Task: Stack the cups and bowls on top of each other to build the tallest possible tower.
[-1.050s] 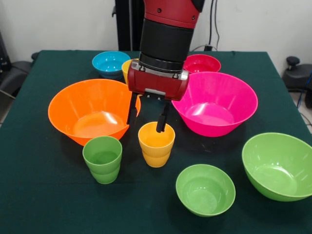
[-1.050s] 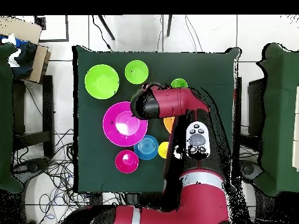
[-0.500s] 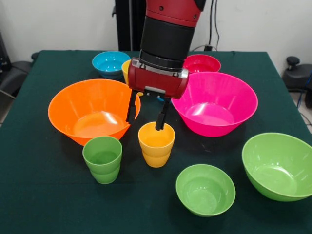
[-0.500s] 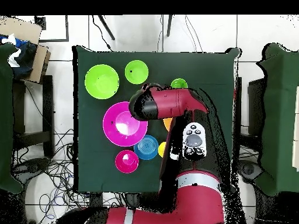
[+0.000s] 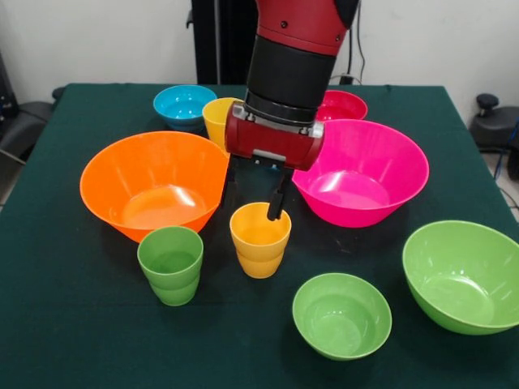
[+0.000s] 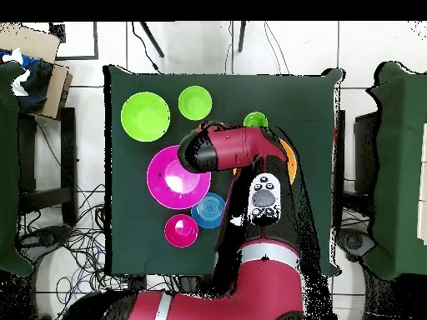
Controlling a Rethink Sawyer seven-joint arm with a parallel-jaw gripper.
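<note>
Two black fingers (image 5: 279,200) of my claw (image 5: 254,198) are hanging spread apart, empty, just above the orange-yellow cup (image 5: 260,240). I am thinking I should be lowering straight, one finger inside the rim, one outside, then squeezing gently. It is looking small, shiny and upright, sitting on the surface (image 5: 81,324) between the orange bowl (image 5: 150,182) and pink bowl (image 5: 361,170), right of the green cup (image 5: 171,263).

Green-cloth table (image 5: 73,324) mid-room on white tile floor (image 6: 292,50). Plain white wall (image 5: 97,40) behind. Cables (image 6: 75,250) on floor, cardboard box (image 6: 42,71) w/ clutter at one side. More green tables (image 6: 400,167) either side.
</note>
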